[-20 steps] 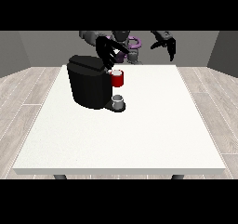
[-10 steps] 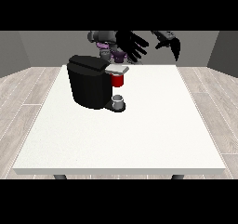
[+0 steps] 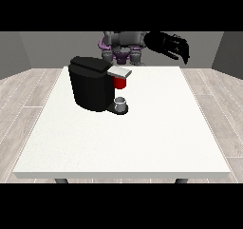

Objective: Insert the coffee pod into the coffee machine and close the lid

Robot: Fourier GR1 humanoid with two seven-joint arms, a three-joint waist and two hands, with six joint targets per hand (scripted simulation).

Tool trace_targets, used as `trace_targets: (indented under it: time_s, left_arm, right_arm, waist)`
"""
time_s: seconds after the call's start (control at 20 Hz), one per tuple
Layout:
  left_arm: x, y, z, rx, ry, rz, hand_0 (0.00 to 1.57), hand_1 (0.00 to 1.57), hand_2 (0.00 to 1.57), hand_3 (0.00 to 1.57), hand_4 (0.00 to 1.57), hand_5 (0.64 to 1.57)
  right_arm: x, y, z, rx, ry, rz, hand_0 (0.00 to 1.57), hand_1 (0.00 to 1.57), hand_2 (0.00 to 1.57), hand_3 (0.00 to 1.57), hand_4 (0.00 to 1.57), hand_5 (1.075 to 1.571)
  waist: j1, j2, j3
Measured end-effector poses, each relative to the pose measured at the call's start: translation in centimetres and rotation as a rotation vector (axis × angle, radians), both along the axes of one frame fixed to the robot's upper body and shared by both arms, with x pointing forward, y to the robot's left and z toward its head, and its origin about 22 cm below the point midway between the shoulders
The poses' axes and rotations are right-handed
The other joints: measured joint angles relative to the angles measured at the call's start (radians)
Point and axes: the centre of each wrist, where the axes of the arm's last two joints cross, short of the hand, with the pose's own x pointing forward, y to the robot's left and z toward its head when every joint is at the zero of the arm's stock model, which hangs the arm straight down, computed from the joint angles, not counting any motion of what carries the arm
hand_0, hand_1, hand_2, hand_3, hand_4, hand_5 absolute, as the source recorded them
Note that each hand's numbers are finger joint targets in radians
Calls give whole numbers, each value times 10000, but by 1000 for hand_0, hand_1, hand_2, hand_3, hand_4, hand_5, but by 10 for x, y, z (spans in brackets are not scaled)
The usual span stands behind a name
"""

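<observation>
The black coffee machine (image 3: 92, 88) stands on the white table (image 3: 142, 138), left of centre. Its grey lid (image 3: 118, 72) lies flat, sticking out towards the right above a red thing at the machine (image 3: 120, 83). A small grey thing (image 3: 121, 103) sits on the machine's base under the spout; I cannot tell it for the pod. Both black hands are raised above the table's far right corner, close together and well away from the machine. The hand at the view's left (image 3: 160, 42) is the inner one. The hand at the view's right (image 3: 182, 51) is beside it.
The robot's torso (image 3: 122, 45) stands behind the table's far edge. Wood-look floor surrounds the table on both sides. Only the machine stands on the white tabletop.
The hand at the view's left has left the machine's top and swung up and to the right, ending beside the other hand. The machine has not moved.
</observation>
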Motion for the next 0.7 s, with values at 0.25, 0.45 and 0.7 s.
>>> trace_targets:
  time_s: [0.25, 0.45, 0.7]
  left_arm:
    - [2, 7, 5, -20, -138, -95, 0, 0, 0, 0, 328, 1571]
    - [4, 10, 11, -13, -275, -7, 0, 0, 0, 0, 318, 1571]
    - [1, 19, -1, -167, 1, 207, 0, 0, 0, 0, 329, 1571]
  right_arm:
    - [8, 11, 10, 141, -235, 353, 0, 0, 0, 0, 98, 1571]
    - [12, 19, 15, 262, -446, 586, 0, 0, 0, 0, 0, 1571]
    - [13, 41, -4, 263, -596, 1458, 0, 0, 0, 0, 0, 1571]
  waist:
    - [6, 314, -11]
    - [-103, 456, -13]
    - [-553, 175, -11]
